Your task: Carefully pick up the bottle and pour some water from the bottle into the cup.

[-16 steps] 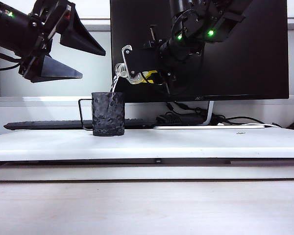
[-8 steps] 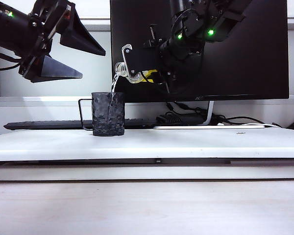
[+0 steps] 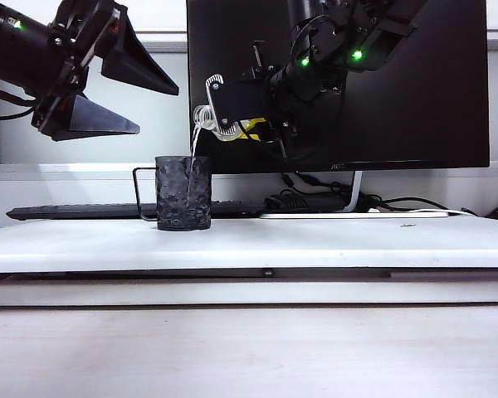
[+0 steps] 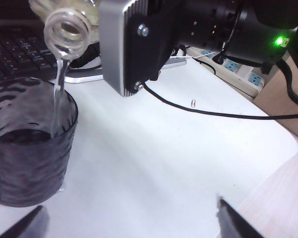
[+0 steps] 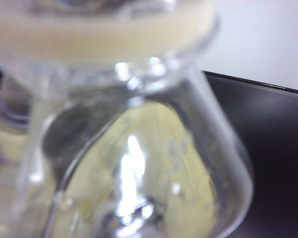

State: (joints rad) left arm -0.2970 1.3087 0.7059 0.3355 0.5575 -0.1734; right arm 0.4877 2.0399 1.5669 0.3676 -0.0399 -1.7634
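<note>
This looks like an office or lab workstation fitted out for robot trials. A large dark computer monitor [image 3: 398, 83] stands on a slim stand at the back of a white surface [image 3: 315, 240], with a black keyboard [image 3: 75, 212] lying in front of it and loose cables trailing beside the stand. The left wrist view adds a white power strip [image 4: 238, 74] near the surface's edge. Behind everything runs a plain pale wall.
</note>
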